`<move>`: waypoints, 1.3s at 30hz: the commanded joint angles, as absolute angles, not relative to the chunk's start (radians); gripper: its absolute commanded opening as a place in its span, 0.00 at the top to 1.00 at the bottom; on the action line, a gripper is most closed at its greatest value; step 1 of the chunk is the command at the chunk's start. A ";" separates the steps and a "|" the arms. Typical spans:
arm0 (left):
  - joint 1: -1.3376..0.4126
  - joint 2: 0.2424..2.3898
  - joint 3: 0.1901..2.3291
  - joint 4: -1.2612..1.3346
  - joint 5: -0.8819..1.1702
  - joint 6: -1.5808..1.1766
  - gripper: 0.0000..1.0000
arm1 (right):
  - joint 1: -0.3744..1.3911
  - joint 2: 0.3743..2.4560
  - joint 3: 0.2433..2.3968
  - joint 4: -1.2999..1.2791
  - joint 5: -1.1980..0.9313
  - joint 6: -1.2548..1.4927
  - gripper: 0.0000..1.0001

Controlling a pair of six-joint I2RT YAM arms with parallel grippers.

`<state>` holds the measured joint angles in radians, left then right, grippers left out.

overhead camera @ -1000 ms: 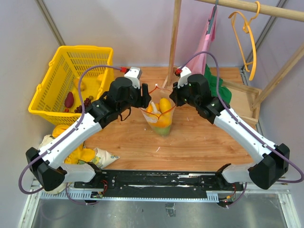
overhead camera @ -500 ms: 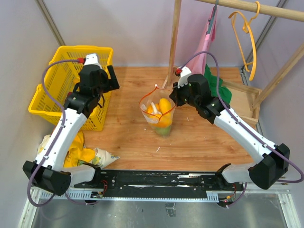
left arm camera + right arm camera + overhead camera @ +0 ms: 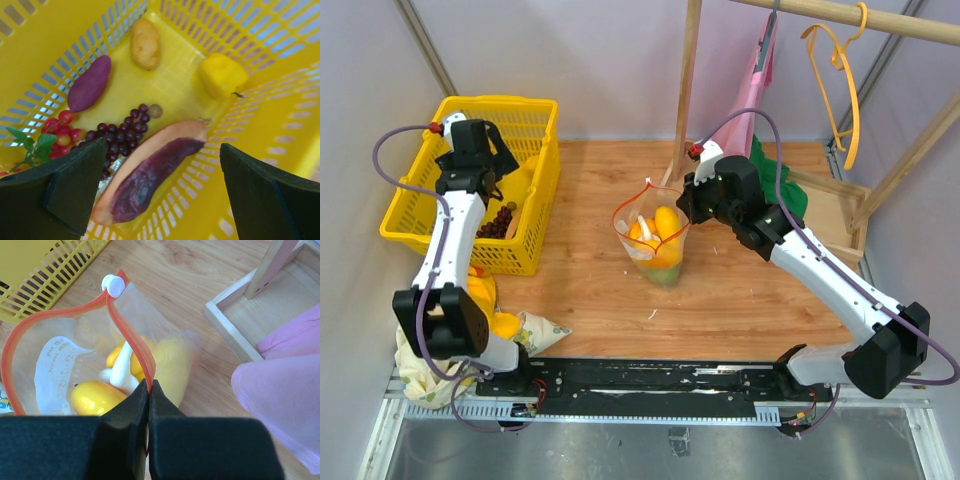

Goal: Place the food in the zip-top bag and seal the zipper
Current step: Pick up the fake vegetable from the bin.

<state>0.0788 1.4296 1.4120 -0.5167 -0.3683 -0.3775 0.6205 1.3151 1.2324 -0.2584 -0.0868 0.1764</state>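
Observation:
The zip-top bag (image 3: pixel 658 250) stands upright mid-table with yellow and orange food (image 3: pixel 93 397) inside. Its orange-red zipper (image 3: pixel 131 337) gapes in a loop, with a white slider (image 3: pixel 113 285) at the far end. My right gripper (image 3: pixel 149 383) is shut on the zipper's right edge, as the top view also shows for the right gripper (image 3: pixel 682 207). My left gripper (image 3: pixel 160 187) hangs open inside the yellow basket (image 3: pixel 425 222). It hovers over a long purple-and-tan piece (image 3: pixel 145 177), touching nothing. Dark grapes (image 3: pixel 117 137), a purple sweet potato (image 3: pixel 90 82), a potato (image 3: pixel 146 44) and a yellow pepper (image 3: pixel 222 75) lie around it.
Red berries with green leaves (image 3: pixel 57 132) lie in the basket's corner. Crumpled cloths lie near the left arm's base. A wooden post (image 3: pixel 686 90), a wooden tray (image 3: pixel 832 215), pink cloth (image 3: pixel 757 90) and green cloth (image 3: pixel 788 190) stand behind the right arm.
My left arm has swung from the bag's left rim over to the basket, and its gripper has opened. The right gripper has kept its hold on the zipper.

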 commanded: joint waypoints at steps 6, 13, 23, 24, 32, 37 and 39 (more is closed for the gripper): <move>0.176 1.637 1.425 -0.414 -0.447 -0.312 0.02 | 0.632 1.320 1.241 -0.238 -0.105 0.173 0.99; 0.197 1.789 1.467 -0.386 -0.539 -0.172 0.05 | 0.631 1.332 1.236 -0.238 -0.112 0.166 0.99; 0.199 1.971 1.509 -0.345 -0.756 0.049 0.12 | 0.622 1.346 1.237 -0.235 -0.135 0.170 0.99; 0.201 1.985 1.516 -0.344 -0.756 0.060 0.13 | 0.621 1.348 1.238 -0.236 -0.136 0.169 0.99; 0.221 2.097 1.551 -0.370 -0.756 0.065 0.24 | 0.615 1.351 1.233 -0.236 -0.139 0.166 0.99; 0.240 2.139 1.559 -0.373 -0.728 0.059 0.27 | 0.614 1.359 1.232 -0.234 -0.148 0.164 0.99; 0.243 2.161 1.565 -0.378 -0.711 0.057 0.27 | 0.611 1.360 1.230 -0.234 -0.149 0.164 0.99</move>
